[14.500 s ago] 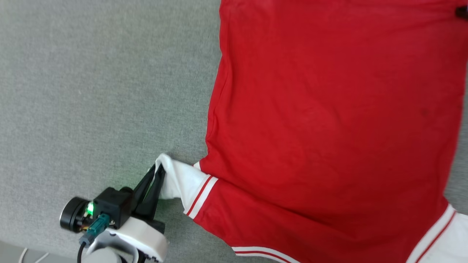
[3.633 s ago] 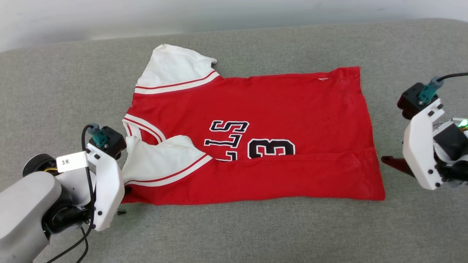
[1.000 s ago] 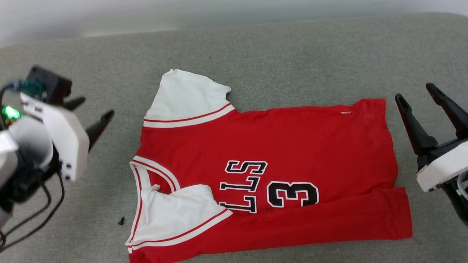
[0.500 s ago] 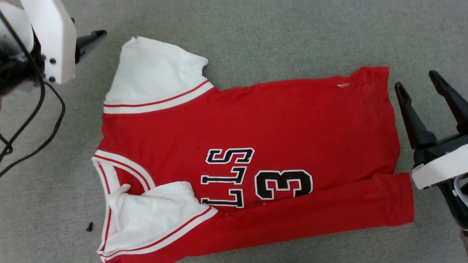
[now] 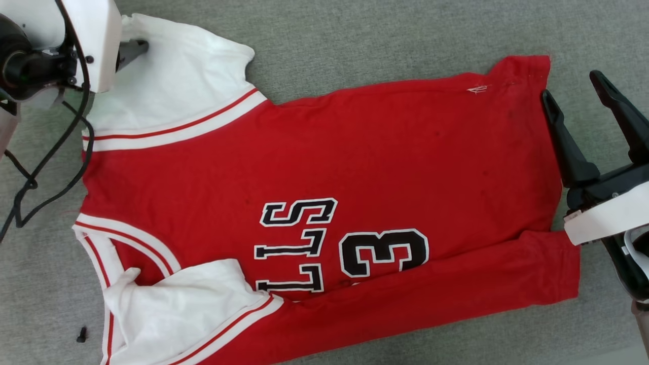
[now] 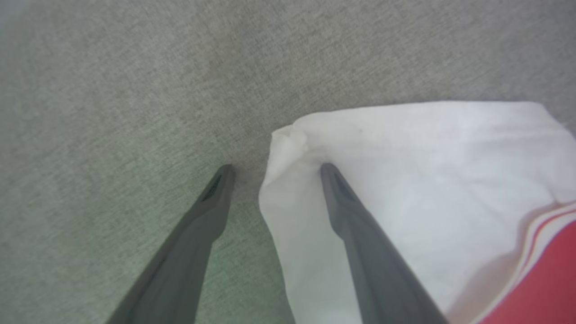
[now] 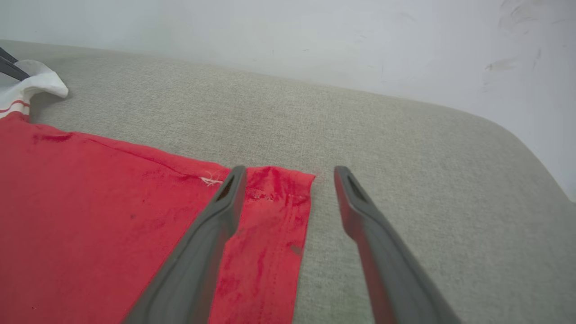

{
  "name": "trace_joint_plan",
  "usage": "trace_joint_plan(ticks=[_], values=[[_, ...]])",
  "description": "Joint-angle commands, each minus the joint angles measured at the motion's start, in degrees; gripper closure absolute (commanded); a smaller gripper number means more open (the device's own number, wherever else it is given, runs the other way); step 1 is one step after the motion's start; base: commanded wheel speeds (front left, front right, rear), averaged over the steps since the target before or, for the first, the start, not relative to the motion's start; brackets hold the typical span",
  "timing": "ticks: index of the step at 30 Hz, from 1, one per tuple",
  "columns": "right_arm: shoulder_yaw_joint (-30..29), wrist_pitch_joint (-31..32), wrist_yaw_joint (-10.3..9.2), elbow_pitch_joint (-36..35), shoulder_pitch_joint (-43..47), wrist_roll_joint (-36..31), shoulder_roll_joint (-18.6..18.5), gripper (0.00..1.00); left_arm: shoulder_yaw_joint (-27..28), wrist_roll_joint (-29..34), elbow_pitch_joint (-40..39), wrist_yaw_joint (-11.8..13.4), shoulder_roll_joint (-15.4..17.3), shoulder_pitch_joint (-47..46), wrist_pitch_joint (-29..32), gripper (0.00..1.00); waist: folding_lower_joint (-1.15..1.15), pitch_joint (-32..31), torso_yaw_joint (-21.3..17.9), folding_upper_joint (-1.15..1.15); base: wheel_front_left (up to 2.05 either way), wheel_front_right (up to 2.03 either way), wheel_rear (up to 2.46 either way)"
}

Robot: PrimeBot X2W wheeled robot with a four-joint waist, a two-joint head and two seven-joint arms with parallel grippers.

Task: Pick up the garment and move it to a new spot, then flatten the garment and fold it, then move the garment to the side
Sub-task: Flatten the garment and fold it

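From the head, the garment [image 5: 355, 152] lay spread on the grey fabric surface [image 5: 405, 30], collar toward 9 o'clock and hem toward 3 o'clock. Its 6 o'clock edge was folded over, so the near sleeve [image 5: 187, 304] rested on the chest beside the black lettering. A small dark screw [image 5: 81, 333] sat just off the collar at 7 o'clock. The left wrist view added what the arm hid from above. The left hand [image 6: 275, 170] was released, one finger over bare surface and the other on the far sleeve [image 6: 427, 180], with the sleeve's corner between them. The right wrist view showed the right hand [image 7: 290, 170], likewise spread wide, straddling the hem corner at 2 o'clock, with a pale wall [image 7: 315, 45] behind.
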Motion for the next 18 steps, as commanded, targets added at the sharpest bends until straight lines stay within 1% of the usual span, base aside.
trace_joint_plan(ticks=[1,2,3,4,5,9,12,15,18], values=[[0.0,-0.4,-0.04,0.2,-0.6,-0.1,0.1,0.0,-0.7,0.1,0.6,-0.3,-0.4,1.1,0.1,0.0,-0.01,0.1,-0.2,0.0,0.0,0.0,0.0],[0.0,-0.5,-0.04,0.4,-0.8,-0.1,-0.1,0.0,-0.9,-0.2,1.2,-0.4,-0.6,1.8,0.3,0.0,-0.01,0.1,-0.2,0.0,0.0,0.0,0.0],[0.1,-0.6,-0.04,0.6,-1.0,-0.1,-0.2,0.0,-1.0,-0.5,1.7,-0.5,-0.6,2.2,0.4,0.36,-0.01,0.1,-0.3,0.0,0.0,0.0,0.0],[0.1,-0.7,-0.04,0.8,-1.3,0.0,-0.2,0.0,-1.3,-0.4,2.1,-0.6,-0.7,2.6,0.3,0.98,-0.01,0.0,-0.4,0.0,0.0,0.0,0.0],[0.0,-0.7,-0.04,1.0,-1.5,0.1,-0.4,0.0,-1.6,-0.3,2.3,-1.0,-0.6,2.9,0.3,1.0,-0.01,-0.1,-0.5,0.0,0.0,0.0,0.0],[-0.4,-0.5,-0.04,1.4,-2.8,0.3,-1.3,0.0,-2.1,0.2,2.2,-1.8,-0.3,2.5,-1.0,1.0,-0.01,-1.6,-0.2,0.0,0.0,0.0,0.0],[-0.2,1.4,-0.04,1.3,-4.9,0.5,-3.2,0.0,-2.1,0.7,1.1,-2.4,0.3,1.8,-2.5,1.0,-0.01,-3.5,0.5,0.0,0.0,0.0,0.0],[2.1,6.5,-0.04,1.1,-8.1,2.0,-7.2,0.0,-2.6,0.7,-0.6,-2.9,0.4,1.8,-4.1,1.0,-0.01,-5.5,1.4,0.0,0.0,0.0,0.0],[6.2,14.6,-0.04,1.1,-11.7,5.2,-12.0,0.0,-3.5,0.9,-3.1,-3.1,1.0,2.5,-5.3,1.0,-0.01,-7.1,2.5,0.0,0.0,0.0,0.0]])
